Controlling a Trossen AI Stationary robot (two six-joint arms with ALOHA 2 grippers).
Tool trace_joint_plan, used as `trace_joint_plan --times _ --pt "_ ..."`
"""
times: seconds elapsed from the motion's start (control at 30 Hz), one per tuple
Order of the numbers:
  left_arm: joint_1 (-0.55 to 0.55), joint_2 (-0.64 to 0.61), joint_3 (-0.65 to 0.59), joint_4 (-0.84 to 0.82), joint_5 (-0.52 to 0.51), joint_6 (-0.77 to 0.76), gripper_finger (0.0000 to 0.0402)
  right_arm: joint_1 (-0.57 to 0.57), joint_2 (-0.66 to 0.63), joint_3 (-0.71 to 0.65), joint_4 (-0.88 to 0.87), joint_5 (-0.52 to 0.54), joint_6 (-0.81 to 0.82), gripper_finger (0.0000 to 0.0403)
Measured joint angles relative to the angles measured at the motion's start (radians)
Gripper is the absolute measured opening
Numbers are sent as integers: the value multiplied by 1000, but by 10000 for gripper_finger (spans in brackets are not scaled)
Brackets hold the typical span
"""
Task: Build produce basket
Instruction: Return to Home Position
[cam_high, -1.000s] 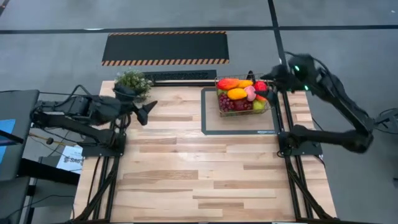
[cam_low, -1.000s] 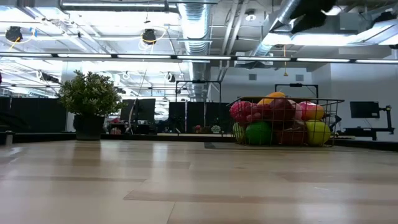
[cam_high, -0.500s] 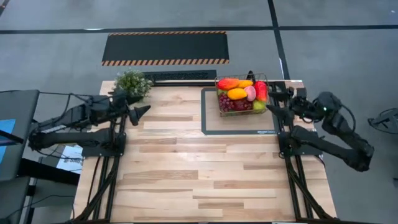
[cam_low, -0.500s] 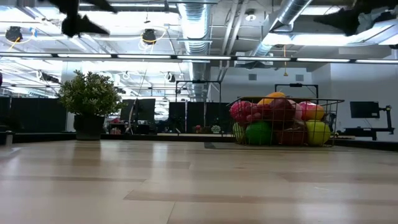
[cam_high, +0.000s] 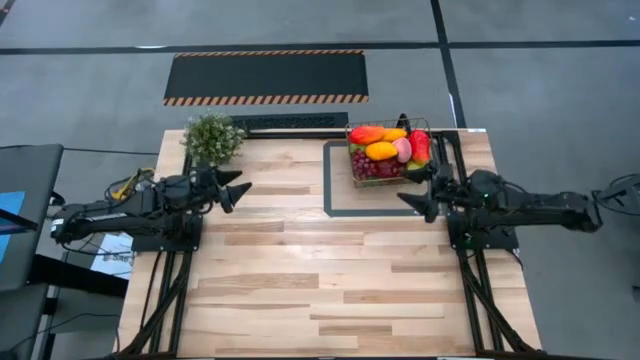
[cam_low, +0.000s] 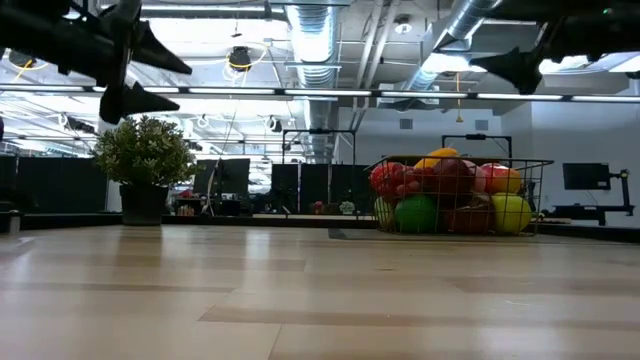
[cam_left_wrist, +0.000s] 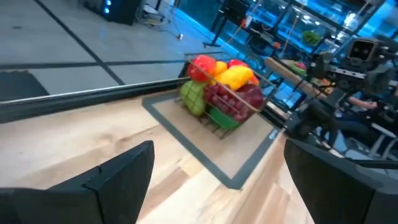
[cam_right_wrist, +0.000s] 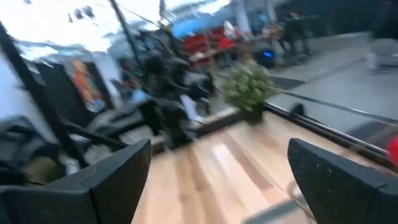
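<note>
Table: pale wood planks; the near half is bare board.

Left gripper: held above the table's left side, between the near half and the plant, pointing toward the middle. Jaws spread wide, as its wrist view shows.

Right gripper: held above the near right part of the mat, just nearer than the basket, pointing toward the middle. Jaws spread wide. In the low view both grippers hang well above the board.

Mat: flat, grey-framed, on the far right part of the table.

Basket: dark wire mesh, upright on the far right corner of the mat, at the table's far edge.

Produce: all of it is in the basket, heaped above the rim.
- yellow mango on top, centre
- red-orange mango at the far left
- pink peach beside the yellow mango
- red piece on the right side
- grapes at the near left
- lime low against the near wall
- yellow-green fruit at the near right

Plant: potted, upright at the far left corner.

Striped strip: on the floor beyond the table.
</note>
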Motion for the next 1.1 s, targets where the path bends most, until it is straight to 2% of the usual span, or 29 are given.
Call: trace_joint_plan --times 0.07,0.17,0.3,0.53,0.63,0.83,0.97,1.1 --pt "0 -19 -8 -9 -17 4 347 37 23 0 3 69 -28 396" --pt "13 -61 13 -11 -30 39 347 47 17 1 50 85 -57 398" --pt "29 -145 41 -85 -33 74 347 46 -71 1 -15 76 -75 395" --pt "34 -321 39 -321 -75 44 347 48 -256 -2 -200 85 -94 395" --pt "35 -315 27 -358 -74 42 347 48 -313 -64 -183 97 -88 397" --pt "34 -316 -113 -241 -26 -20 347 48 -351 -285 6 106 -11 396" --pt "28 -309 -188 -158 14 -67 347 48 -331 -291 -49 163 69 393" --pt "12 -288 -189 -153 -32 -18 347 48 -330 -291 -51 204 74 395"
